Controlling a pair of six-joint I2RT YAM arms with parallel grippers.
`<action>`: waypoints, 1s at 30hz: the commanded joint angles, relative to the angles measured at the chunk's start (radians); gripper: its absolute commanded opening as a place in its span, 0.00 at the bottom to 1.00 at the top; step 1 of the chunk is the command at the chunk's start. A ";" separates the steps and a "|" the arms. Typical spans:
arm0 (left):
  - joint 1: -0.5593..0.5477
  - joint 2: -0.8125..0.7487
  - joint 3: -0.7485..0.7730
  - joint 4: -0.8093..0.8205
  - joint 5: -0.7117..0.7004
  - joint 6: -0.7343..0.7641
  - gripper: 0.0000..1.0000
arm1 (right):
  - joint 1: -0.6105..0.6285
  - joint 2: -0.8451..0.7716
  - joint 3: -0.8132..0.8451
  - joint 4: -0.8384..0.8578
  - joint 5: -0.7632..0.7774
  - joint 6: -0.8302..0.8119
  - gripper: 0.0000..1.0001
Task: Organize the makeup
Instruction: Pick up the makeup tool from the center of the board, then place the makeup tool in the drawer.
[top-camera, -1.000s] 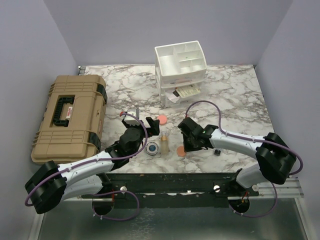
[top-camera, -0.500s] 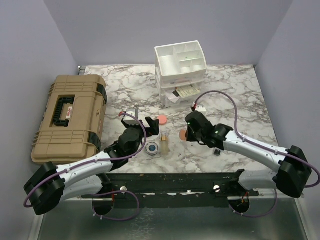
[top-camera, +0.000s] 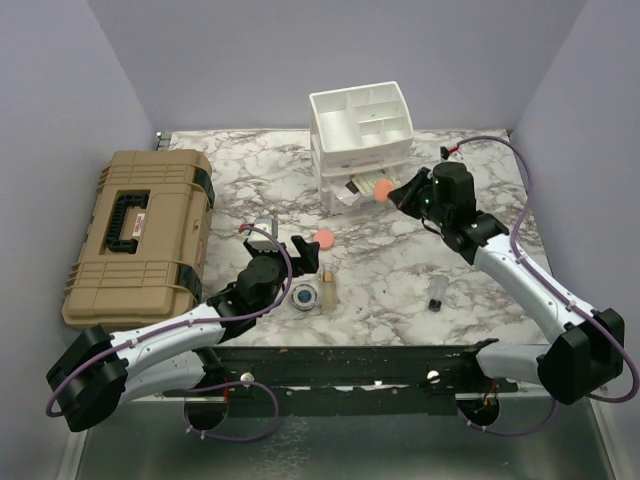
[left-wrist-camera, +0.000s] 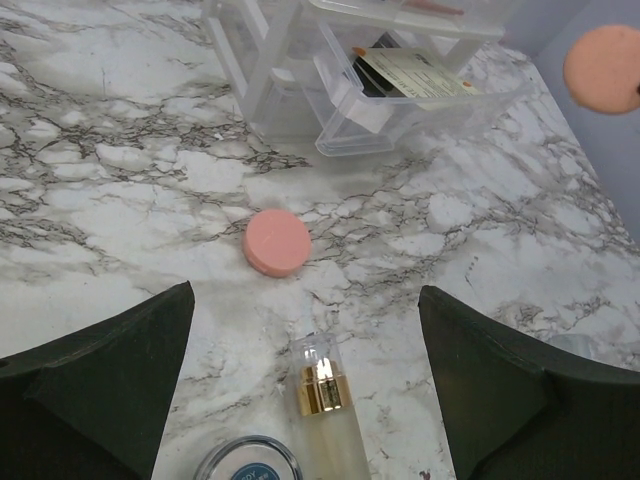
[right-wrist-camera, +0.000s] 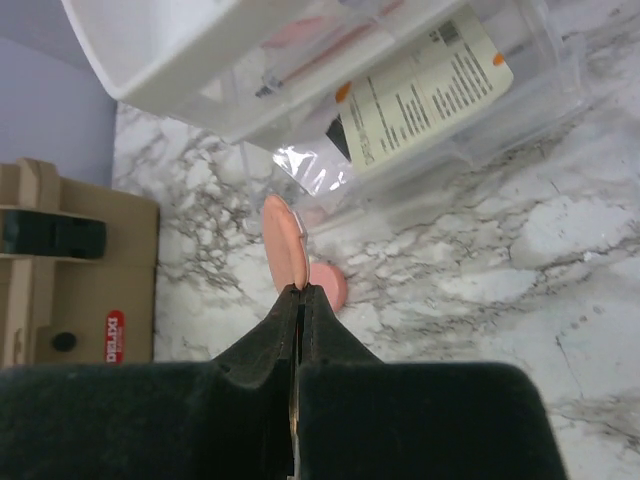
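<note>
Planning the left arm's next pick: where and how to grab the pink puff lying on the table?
Pinch the puff across its rim, coming down from above. It is a thin round disc lying flat, so only opposite edges offer purchase; the left end effector is open.

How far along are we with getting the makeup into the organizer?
Early. Done: a cream sachet lies in the organizer's open drawer. In hand: the right gripper is shut on one pink puff, close to that drawer. Left: a second pink puff, the amber bottle, the blue compact and the dark vial sit on the table; the left gripper hangs open above the bottle.
</note>
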 joint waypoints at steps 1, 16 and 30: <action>0.007 -0.016 0.000 -0.018 0.046 -0.009 0.96 | -0.070 0.062 0.035 0.130 -0.160 0.087 0.01; 0.024 0.030 0.067 -0.083 0.174 0.026 0.99 | -0.140 0.298 0.123 0.251 -0.193 0.276 0.01; 0.045 0.014 0.100 -0.117 0.163 0.045 0.99 | -0.163 0.417 0.207 0.179 -0.220 0.236 0.01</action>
